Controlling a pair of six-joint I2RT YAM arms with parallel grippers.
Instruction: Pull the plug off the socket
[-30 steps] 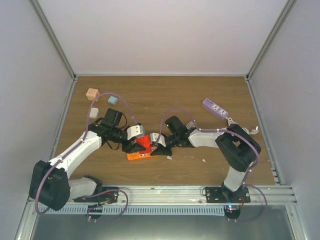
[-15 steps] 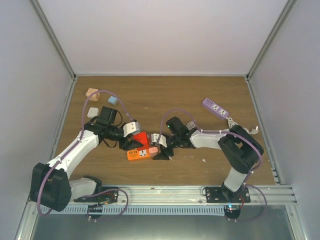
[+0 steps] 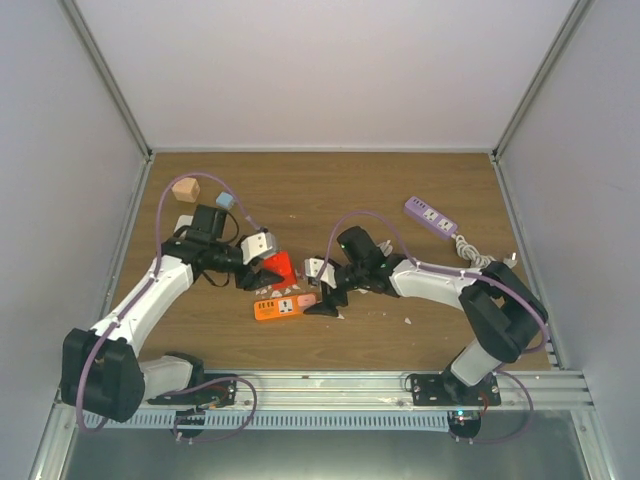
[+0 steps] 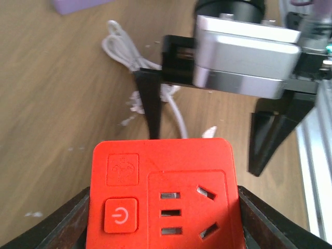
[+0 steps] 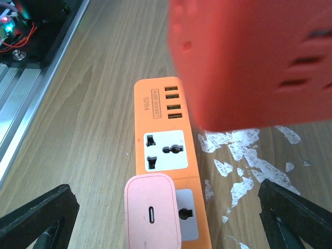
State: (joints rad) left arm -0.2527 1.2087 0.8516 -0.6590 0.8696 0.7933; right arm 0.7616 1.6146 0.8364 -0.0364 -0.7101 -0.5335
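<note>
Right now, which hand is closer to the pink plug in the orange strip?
Right. The right hand hangs open, straddling the pink plug; the left hand is farther back, gripping a red block.

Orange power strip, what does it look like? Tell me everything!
The orange power strip looks like smooth plastic, short and boxy. It lies flat, face up, on the wooden table. One end has four small USB slots and a tiny label, then a white socket panel. A pink plug sits pushed into the next socket. The right gripper stands open around that end, not squeezing it.
</note>
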